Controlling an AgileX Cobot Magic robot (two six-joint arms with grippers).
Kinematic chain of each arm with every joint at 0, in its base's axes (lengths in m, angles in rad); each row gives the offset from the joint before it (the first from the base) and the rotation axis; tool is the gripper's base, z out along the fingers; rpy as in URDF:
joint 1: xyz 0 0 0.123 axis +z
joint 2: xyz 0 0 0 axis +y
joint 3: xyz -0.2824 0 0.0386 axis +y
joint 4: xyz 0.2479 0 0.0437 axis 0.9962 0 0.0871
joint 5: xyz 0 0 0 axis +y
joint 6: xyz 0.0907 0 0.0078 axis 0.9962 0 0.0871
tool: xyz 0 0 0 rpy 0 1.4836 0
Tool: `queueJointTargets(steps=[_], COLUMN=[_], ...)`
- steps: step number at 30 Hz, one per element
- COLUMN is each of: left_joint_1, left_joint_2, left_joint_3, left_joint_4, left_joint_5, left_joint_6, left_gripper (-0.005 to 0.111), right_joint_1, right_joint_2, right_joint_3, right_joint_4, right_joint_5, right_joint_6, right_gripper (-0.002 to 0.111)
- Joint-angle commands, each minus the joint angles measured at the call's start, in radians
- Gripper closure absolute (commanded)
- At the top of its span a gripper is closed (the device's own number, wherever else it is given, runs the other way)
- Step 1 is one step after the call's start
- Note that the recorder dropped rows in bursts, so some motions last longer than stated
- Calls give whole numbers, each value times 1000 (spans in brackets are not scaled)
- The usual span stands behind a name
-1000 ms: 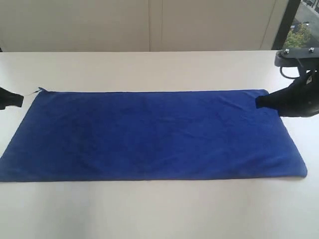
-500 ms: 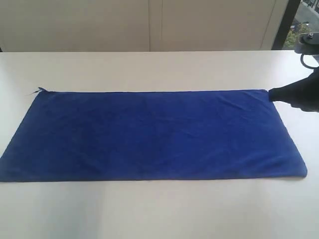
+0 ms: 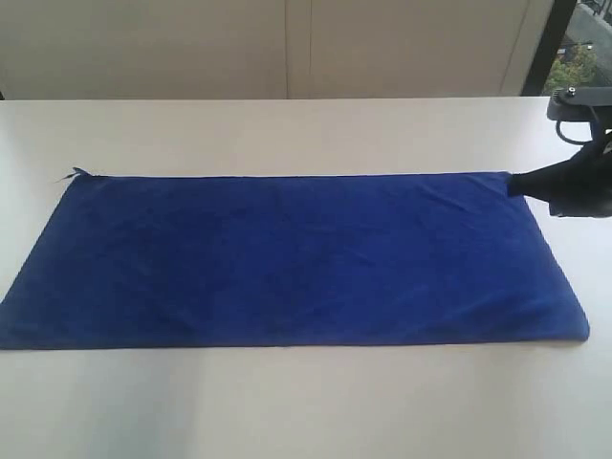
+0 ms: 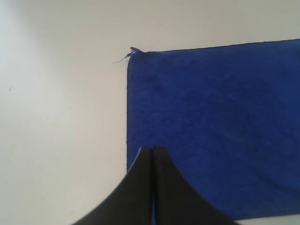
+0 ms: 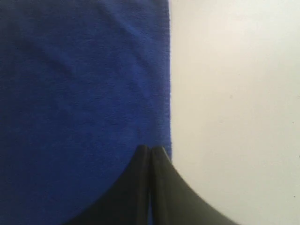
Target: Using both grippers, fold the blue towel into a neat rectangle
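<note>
The blue towel [image 3: 287,258] lies spread flat as a long rectangle on the white table [image 3: 287,402]. My right gripper [image 3: 513,183] hovers at the towel's far right corner, jaws pressed together and holding nothing; in the right wrist view its tips [image 5: 151,150] sit just inside the towel's [image 5: 79,93] side edge. My left gripper is out of the exterior view. In the left wrist view its jaws [image 4: 153,149] are closed and empty above the towel [image 4: 211,126], close to the side edge, with the corner and its loose thread [image 4: 125,55] farther ahead.
A pale wall [image 3: 287,48] runs behind the table. A window with greenery [image 3: 579,57] shows at the far right.
The left gripper has drawn back out of the exterior view. The right gripper pulled away to the right off the towel, then edged back toward its far right corner. The towel has not moved.
</note>
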Motion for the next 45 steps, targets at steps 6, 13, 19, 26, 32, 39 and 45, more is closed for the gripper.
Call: queueJointTargets(steps=[6, 13, 19, 26, 32, 39, 45], left_joint_1=[1, 1, 1, 1, 1, 1, 1], left_joint_2=[-8, -8, -8, -8, -8, -8, -8], left_joint_3=[8, 8, 8, 8, 8, 8, 8], left_joint_4=[-12, -12, -12, -12, -12, -12, -12], left_joint_5=[5, 3, 3, 3, 3, 3, 3], left_joint_6=[-9, -9, -9, -9, -9, -9, -9], left_gripper=[107, 107, 107, 107, 107, 107, 107], right_joint_1=[-28, -19, 3, 3, -18, -120, -218], right_joint_2=[195, 251, 307, 316, 299, 285, 285], right_joint_3=[-147, -147, -147, -147, -156, -209, -265], right_joint_4=[32, 58, 60, 34, 0, 0, -8], right_joint_5=[58, 35, 17, 51, 53, 76, 83], right_joint_6=[-6, -5, -5, -5, -5, -5, -3], right_gripper=[96, 63, 62, 94, 108, 108, 108])
